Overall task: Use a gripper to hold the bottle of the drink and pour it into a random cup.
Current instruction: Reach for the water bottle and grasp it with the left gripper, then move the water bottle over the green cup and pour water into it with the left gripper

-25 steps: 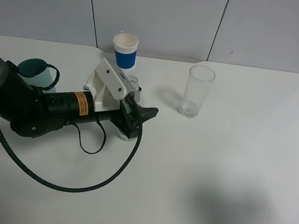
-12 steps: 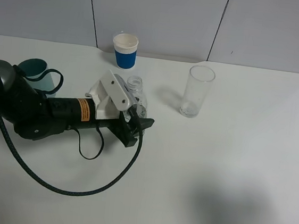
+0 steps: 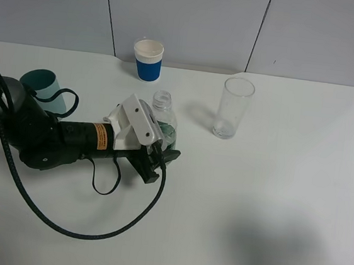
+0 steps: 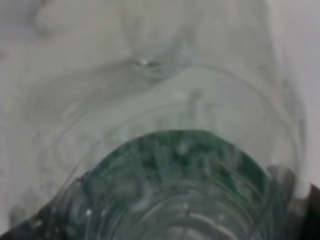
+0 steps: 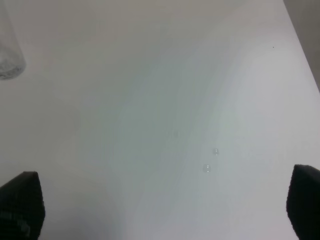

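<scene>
My left gripper (image 3: 161, 142) is shut on the bottle of the drink (image 3: 162, 113), a small clear bottle with a dark green label and an open ribbed neck. It holds the bottle about upright at centre-left of the table. In the left wrist view the bottle (image 4: 185, 165) fills the blurred picture. The teal cup (image 3: 40, 84) stands at the far left, behind the left arm. My right gripper (image 5: 165, 210) is open over bare table, with only its black fingertips (image 5: 20, 205) showing. It is out of the exterior view.
A blue-and-white paper cup (image 3: 148, 60) stands at the back, near the wall. A tall clear glass (image 3: 233, 108) stands right of the bottle; its base shows in the right wrist view (image 5: 7, 60). The arm's black cable (image 3: 60, 218) loops over the table's front left.
The left gripper has turned and shifted slightly toward the front. The bottle in it has moved a little right and now shows more of its neck and label.
</scene>
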